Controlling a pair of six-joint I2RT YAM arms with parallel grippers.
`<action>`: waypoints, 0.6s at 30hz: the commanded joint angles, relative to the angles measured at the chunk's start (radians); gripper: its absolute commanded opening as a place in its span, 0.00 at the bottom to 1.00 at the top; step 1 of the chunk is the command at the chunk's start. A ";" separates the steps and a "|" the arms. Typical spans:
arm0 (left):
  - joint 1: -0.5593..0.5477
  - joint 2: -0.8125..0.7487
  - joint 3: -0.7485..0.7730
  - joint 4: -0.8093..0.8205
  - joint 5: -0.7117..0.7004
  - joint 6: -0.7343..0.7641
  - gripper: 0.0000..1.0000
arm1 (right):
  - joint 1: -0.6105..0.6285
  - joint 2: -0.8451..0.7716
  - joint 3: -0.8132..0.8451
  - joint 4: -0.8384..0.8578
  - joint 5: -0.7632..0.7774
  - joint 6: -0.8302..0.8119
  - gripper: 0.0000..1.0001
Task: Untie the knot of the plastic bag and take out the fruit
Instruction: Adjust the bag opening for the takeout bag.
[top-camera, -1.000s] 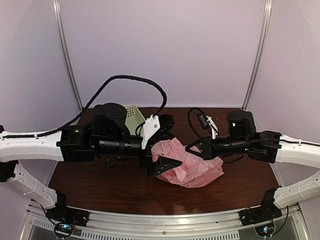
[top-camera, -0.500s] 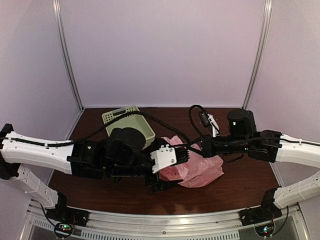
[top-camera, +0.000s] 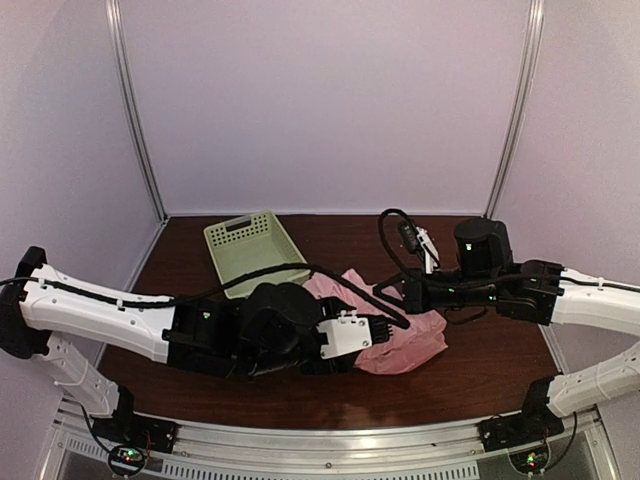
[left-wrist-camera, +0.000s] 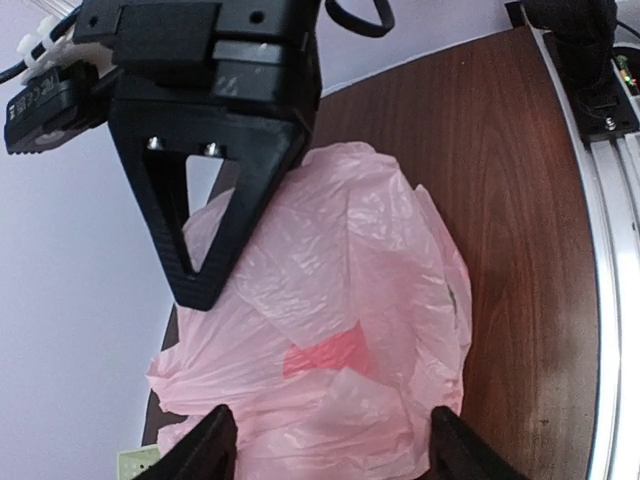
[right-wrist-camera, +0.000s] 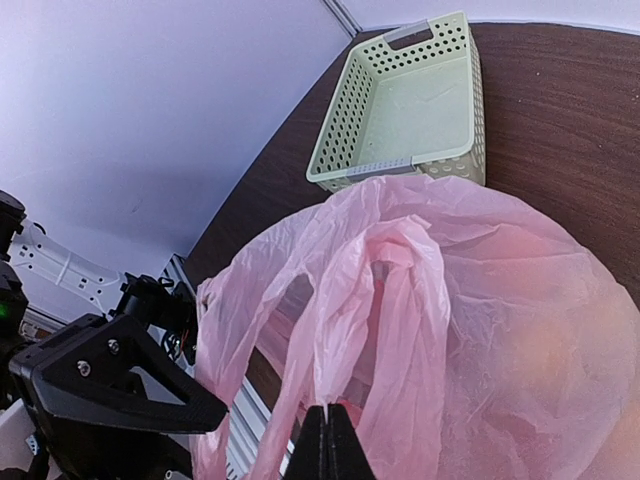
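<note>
The pink plastic bag (top-camera: 410, 338) lies crumpled on the brown table. My left gripper (top-camera: 385, 330) is open at the bag's left end, and in the left wrist view its gripper (left-wrist-camera: 335, 450) has the bag (left-wrist-camera: 330, 300) between its spread fingertips (left-wrist-camera: 213, 442). My right gripper (top-camera: 400, 292) is over the bag's top. In the right wrist view the gripper (right-wrist-camera: 327, 440) is shut on a raised fold of the bag (right-wrist-camera: 400, 300). The fruit is hidden inside; only a red patch (left-wrist-camera: 325, 355) shows through the plastic.
A pale green slotted basket (top-camera: 250, 250) stands empty at the back left, just beyond the bag (right-wrist-camera: 420, 100). The left arm's black cable (top-camera: 300, 268) runs over the table near the basket. The metal rail (top-camera: 320, 440) runs along the near edge.
My left arm has swung down from over the basket to the table's front, bringing its open gripper to the bag's left end. The basket is now uncovered. The right arm has held still.
</note>
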 joint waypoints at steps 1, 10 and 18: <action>-0.004 0.040 0.041 0.083 -0.171 0.013 0.55 | 0.005 -0.002 0.013 0.014 0.025 0.016 0.00; 0.031 0.062 0.110 0.119 -0.363 -0.116 0.12 | -0.003 -0.038 0.004 -0.006 0.059 0.028 0.00; 0.153 -0.070 0.087 0.029 -0.242 -0.430 0.02 | 0.005 -0.153 -0.049 -0.036 0.024 -0.011 0.00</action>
